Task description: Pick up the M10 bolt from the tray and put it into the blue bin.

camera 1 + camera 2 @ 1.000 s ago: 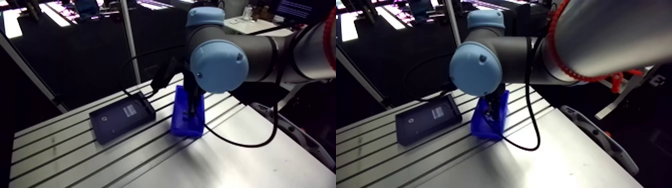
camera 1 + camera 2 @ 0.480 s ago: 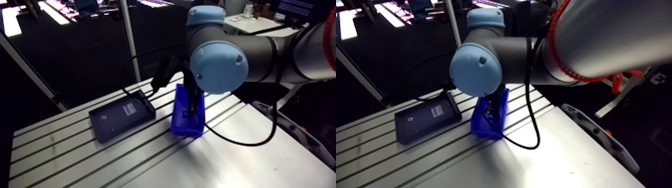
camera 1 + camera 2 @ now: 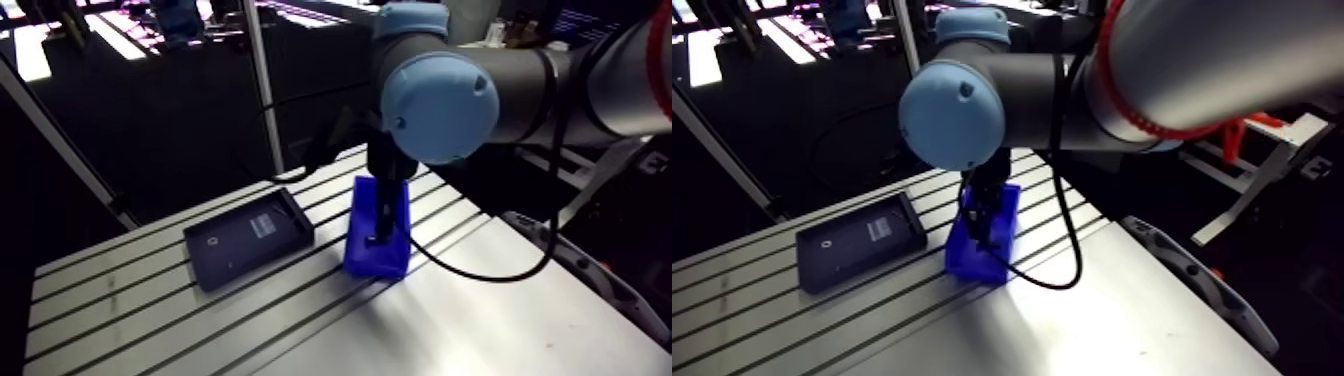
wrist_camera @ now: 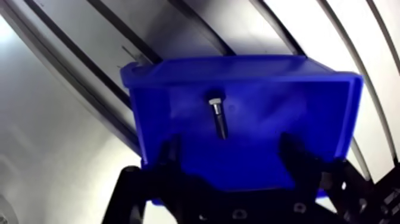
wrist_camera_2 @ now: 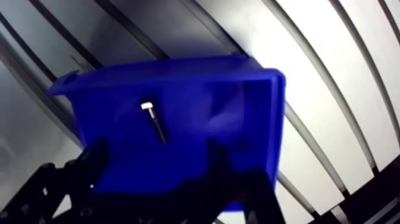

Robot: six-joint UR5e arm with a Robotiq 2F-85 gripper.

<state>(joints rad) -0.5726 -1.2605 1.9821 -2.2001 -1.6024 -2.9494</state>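
At the left of the arm view, a shallow black rectangular plastic tray (image 3: 248,240) is set flat on the slotted aluminium table (image 3: 500,320). A pale label and a small ring mark are seen on its floor, and no bolt can be made out in it. Just beside the tray, to its right, an open-topped blue plastic bin (image 3: 360,252) is stood with its length across the table's slots. The two are judged to be kept close so that the carry between them is short. Over the bin the black two-finger gripper (image 4: 231,154) is held pointing down, with its fingers (image 4: 171,156) spread wide and nothing pinched between them. That pose is judged to suit a release made low over the bin, so that the part falls only a little way and is kept within the walls. On the bin's floor, ahead of and between the spread fingers, the small steel hex-headed M10 bolt (image 4: 218,118) is seen lying free, touched by neither finger. Its long axis is laid roughly crosswise to the line joining the fingers, slightly slanted. Its head is pointed toward the bin's far wall, away from the gripper, and its shank end toward the gripper. The placing is judged done, with only the withdrawal left.
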